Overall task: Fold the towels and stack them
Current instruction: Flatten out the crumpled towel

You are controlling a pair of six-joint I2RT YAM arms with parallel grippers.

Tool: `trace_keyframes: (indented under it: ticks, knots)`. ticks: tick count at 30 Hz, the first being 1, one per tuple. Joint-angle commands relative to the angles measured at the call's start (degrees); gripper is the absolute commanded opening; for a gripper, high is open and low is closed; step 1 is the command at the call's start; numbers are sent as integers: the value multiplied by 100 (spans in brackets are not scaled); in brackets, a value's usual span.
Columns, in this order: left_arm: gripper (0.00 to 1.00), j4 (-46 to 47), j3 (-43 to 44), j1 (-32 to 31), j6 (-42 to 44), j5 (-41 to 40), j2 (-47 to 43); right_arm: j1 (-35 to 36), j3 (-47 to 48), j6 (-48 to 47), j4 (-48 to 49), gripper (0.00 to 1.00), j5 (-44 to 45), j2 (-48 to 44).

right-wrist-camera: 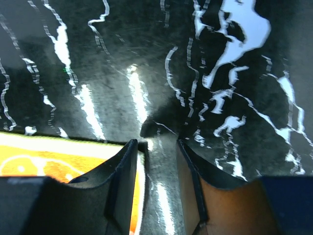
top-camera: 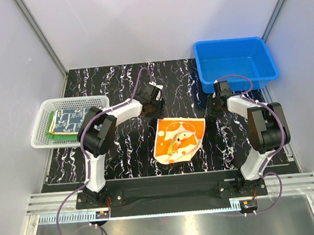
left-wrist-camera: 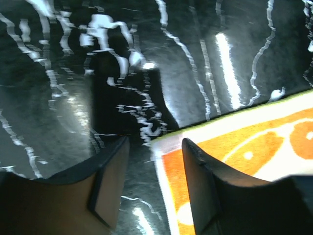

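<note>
The orange-and-white fox-face cloth towel (top-camera: 179,139) lies flat on the black marbled table (top-camera: 128,152). The left gripper (left-wrist-camera: 155,147) stands with jaws apart astride the towel's far-left corner. The right gripper (right-wrist-camera: 156,144), jaws likewise apart, straddles its far-right corner.

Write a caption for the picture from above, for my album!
Left tool and right tool poised open at the far corners of the orange fox towel on the table.

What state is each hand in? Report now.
Left hand: open, over the fox towel's corner, nothing gripped.
Right hand: open, beside that towel's edge, nothing gripped.
</note>
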Motion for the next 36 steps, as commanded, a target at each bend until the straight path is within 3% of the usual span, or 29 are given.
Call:
trace_keyframes:
  ticks: [1,10,16,19,23,24,27,29,36]
  knots:
    - [51,-88,127,-133,-72,5,269,10,18,55,55,44,-218,275]
    - [45,-282,-5,-221,-134,-153,252,27,-271,169,143,40,-702,4]
    - [20,-344,13,-230,-160,-56,287,168,-148,380,-225,35,-729,162]
    - [0,-422,83,-230,-151,-48,243,168,-192,433,-261,30,-667,127]
    - [0,-458,215,-221,-186,-30,208,177,-245,450,-252,27,-676,83]
    - [0,-467,241,-230,-187,-30,199,194,-280,442,-174,16,-728,65]
    - [0,-458,355,-221,-222,49,94,203,-150,258,-68,0,-903,48]
    - [0,-790,635,-195,-55,-177,-116,203,122,-66,-181,0,-966,-110]
    - [0,-1880,2593,200,788,-961,-1495,203,2530,-525,-638,0,-1335,-1498]
